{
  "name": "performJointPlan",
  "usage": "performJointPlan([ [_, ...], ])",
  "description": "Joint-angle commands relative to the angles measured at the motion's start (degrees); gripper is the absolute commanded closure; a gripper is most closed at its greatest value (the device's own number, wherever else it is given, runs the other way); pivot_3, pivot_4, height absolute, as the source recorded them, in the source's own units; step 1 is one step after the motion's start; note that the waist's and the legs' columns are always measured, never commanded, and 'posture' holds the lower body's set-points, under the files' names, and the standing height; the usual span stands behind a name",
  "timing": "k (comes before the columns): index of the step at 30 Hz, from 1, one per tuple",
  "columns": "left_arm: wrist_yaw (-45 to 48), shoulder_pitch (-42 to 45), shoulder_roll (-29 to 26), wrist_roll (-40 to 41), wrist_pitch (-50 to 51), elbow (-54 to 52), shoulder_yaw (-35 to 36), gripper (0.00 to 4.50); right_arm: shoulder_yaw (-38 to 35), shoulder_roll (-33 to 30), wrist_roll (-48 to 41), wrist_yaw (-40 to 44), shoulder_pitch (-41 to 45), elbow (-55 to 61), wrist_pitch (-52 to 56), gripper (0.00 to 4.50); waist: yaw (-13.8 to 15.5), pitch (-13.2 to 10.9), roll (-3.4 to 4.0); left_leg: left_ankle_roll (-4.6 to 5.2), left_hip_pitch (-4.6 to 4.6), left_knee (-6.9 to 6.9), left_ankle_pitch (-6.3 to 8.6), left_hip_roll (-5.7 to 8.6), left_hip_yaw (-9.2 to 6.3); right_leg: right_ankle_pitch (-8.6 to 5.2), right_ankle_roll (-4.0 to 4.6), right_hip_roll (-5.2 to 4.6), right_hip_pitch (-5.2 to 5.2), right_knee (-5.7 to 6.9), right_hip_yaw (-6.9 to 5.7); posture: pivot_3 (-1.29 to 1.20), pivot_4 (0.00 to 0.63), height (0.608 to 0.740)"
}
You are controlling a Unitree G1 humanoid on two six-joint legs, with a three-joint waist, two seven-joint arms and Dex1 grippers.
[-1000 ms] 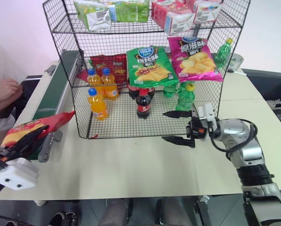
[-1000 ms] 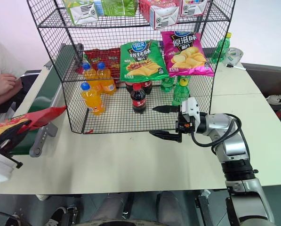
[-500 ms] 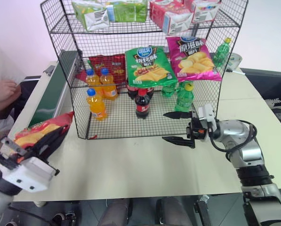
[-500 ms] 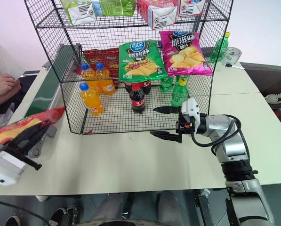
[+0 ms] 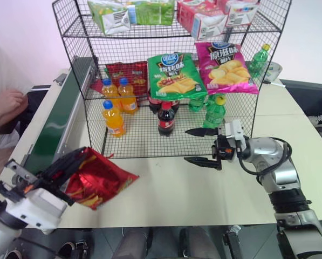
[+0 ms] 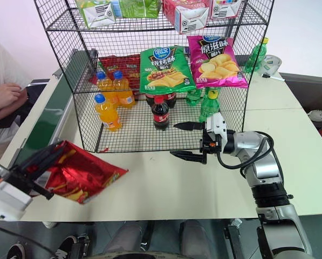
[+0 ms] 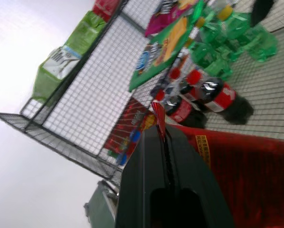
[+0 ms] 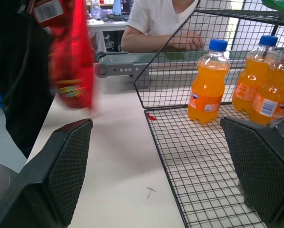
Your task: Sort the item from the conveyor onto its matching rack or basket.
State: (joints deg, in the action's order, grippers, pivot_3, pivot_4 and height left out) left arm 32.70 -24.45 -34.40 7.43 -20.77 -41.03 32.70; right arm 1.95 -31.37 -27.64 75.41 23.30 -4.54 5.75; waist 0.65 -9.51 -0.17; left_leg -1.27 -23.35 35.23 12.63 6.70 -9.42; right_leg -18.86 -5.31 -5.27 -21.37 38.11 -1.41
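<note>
Left gripper (image 6: 39, 164) is clamped on one end of the red chip bag (image 6: 80, 177), fingers pinched flat on the foil. The bag hangs out from the grip toward the rack, its free end low over the counter (image 6: 166, 189); whether it touches the surface I cannot tell. Bag sits off the conveyor (image 6: 50, 121), just beside the belt's near end, in front of the rack's left corner.

Grip at the bag's edge rather than its belly: judged sensible, since a pinch on the seam avoids crushing the chips and leaves the rest of the bag free to lead into an opening.

Right gripper (image 6: 190, 141) stands wide open, fingers level and pointing across the front of the black wire rack (image 6: 74, 89), holding nothing. It waits at the open front of the bottom tier, near the green bottles (image 6: 209, 105); judged as a ready pose for a handover or simply parked clear.

Rack contents: orange drink bottles (image 6: 107, 110) and cola bottles (image 6: 159, 113) on the bottom tier; green chip bag (image 6: 161, 70) and pink chip bag (image 6: 217, 60) standing at the front of the middle tier, another red bag (image 6: 117, 65) behind them on the left. Cartons on top tier.

Judgement: transport step, item lifted, placement not yet done. The matching spot is likely the chip tier. A person's hand (image 6: 4, 97) rests beyond the conveyor.
</note>
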Motion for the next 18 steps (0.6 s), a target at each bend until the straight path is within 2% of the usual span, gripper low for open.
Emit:
performJointPlan([
  [1,-1.46,7.18,-2.97,-1.8,2.03,1.12,-0.71,4.44,-0.23,0.58,0.05,-0.25,0.53,1.0,-1.0,0.0,0.06,0.0,0.0,-0.01,0.0,0.0,0.0,-0.04,0.0,0.02,0.04,0.04,0.01,-0.01,0.0,0.0,0.15,0.74],
  [5,-1.93,22.44,-7.54,-1.46,7.08,5.78,-5.96,4.44,-0.2,1.03,0.41,-0.42,0.71,0.77,-1.17,0.0,0.05,0.0,0.0,-0.08,0.01,0.04,-0.04,-0.05,-0.06,0.06,0.09,0.11,0.04,-0.02,-0.02,0.0,0.15,0.74],
  [14,0.47,44.25,-11.07,-0.37,6.59,15.79,-14.56,4.44,-0.02,1.57,0.95,-1.39,0.72,1.16,-1.35,0.0,-0.69,-0.01,0.0,-0.35,0.02,-0.02,-0.21,-0.2,-0.05,0.14,0.14,0.27,-0.05,0.04,0.02,0.0,0.15,0.74],
  [18,1.0,50.43,-12.23,-1.59,5.5,19.66,-16.12,4.44,-1.2,1.06,-0.4,-2.0,-0.09,3.16,0.31,0.0,-1.1,-0.01,-0.01,-0.36,0.01,0.0,-0.21,-0.19,-0.04,0.16,0.14,0.26,-0.03,0.07,0.01,0.0,0.15,0.74],
])
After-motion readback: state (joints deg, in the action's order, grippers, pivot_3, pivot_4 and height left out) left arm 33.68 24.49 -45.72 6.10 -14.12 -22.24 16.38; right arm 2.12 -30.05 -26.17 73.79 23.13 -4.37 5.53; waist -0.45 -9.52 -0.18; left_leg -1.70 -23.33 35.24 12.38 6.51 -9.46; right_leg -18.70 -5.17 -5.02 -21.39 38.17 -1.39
